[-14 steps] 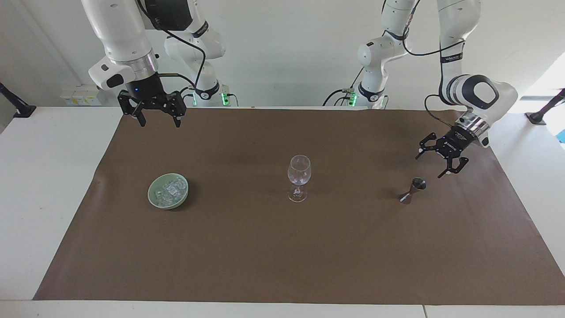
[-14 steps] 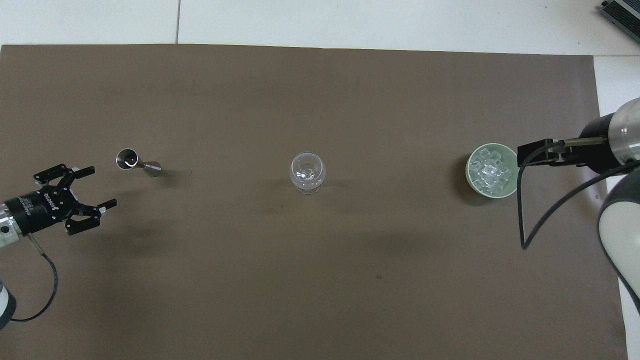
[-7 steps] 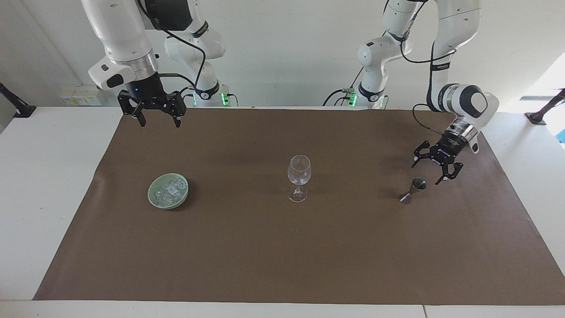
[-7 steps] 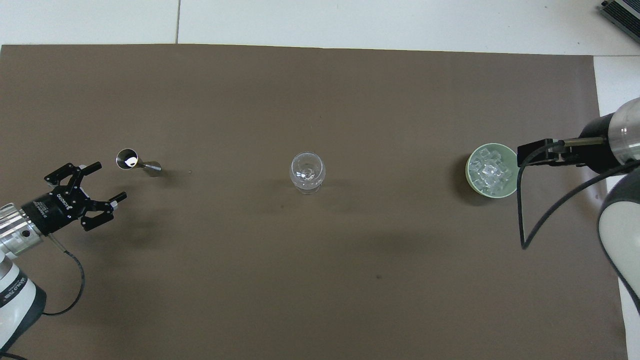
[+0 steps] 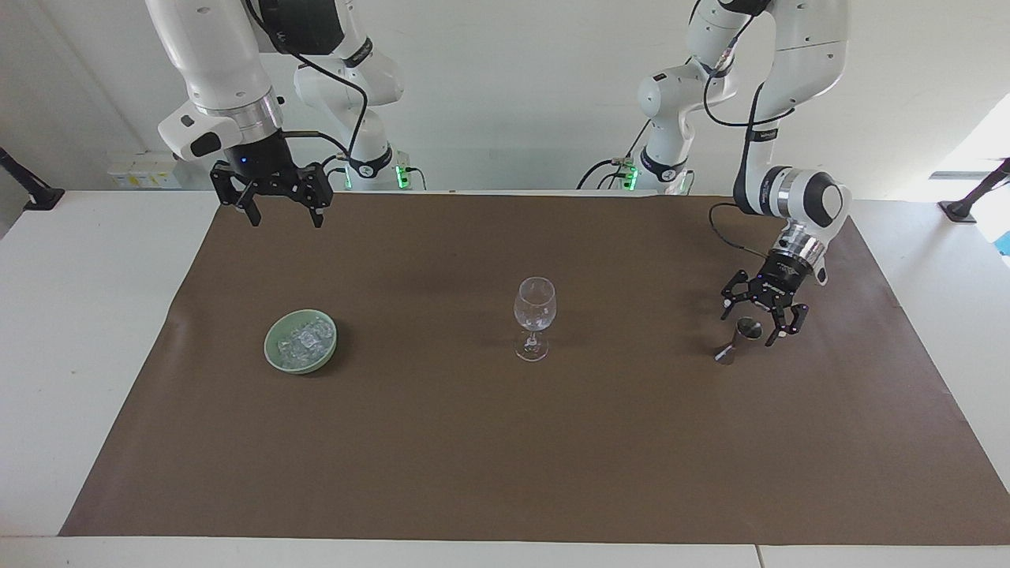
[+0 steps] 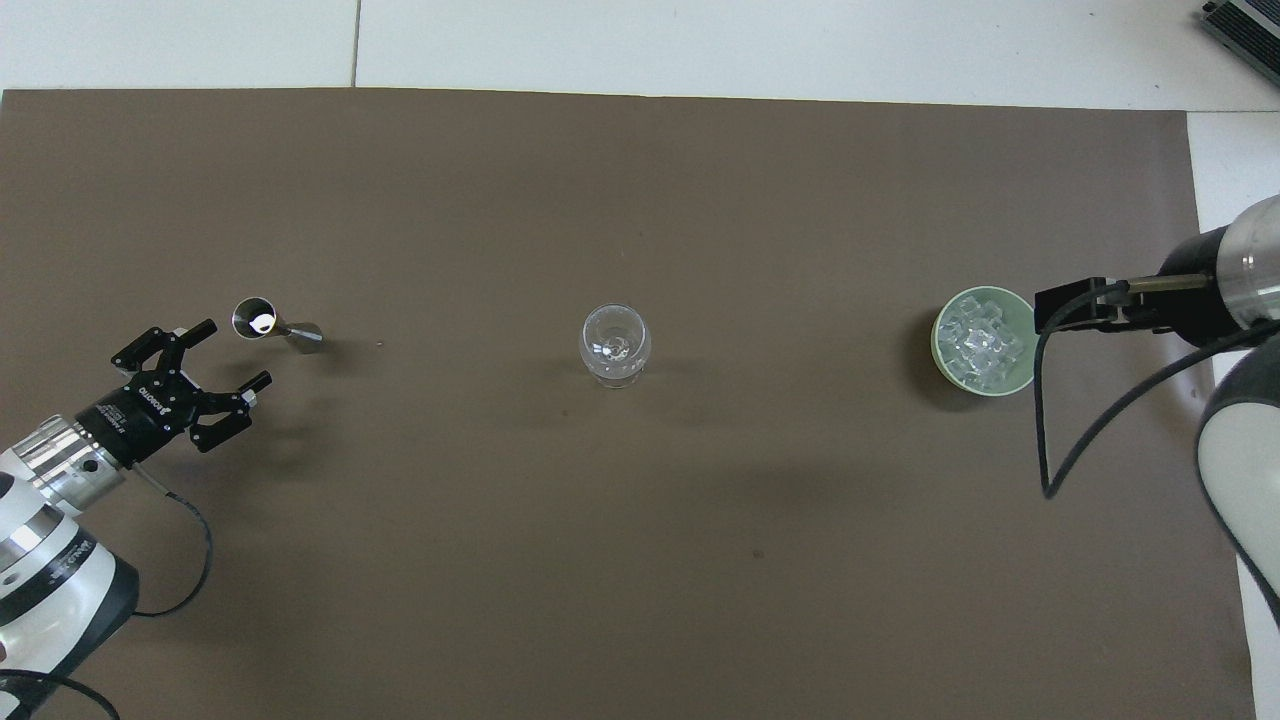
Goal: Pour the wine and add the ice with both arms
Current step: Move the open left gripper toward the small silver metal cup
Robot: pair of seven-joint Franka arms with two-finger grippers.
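left gripper (image 5: 753, 326) spread wide, just short of jigger (image 5: 739, 340) | right gripper (image 5: 282, 213) spread, empty; facing view alone shows its fingers | ice (image 6: 982, 342) in bowl (image 6: 944, 352)

Even, bright, diffuse light fills both views; the wall above the brown mat (image 5: 505, 442) is washed pale, and a strong glare burns out the facing view's upper edge toward the left arm's end; shadows on the mat are soft and faint, lying close beside the wine glass (image 5: 534, 317), the green bowl (image 5: 300, 341) and the metal jigger (image 6: 272, 322), whose cup throws a white glint; focus is sharp throughout; straight edges show little bending.
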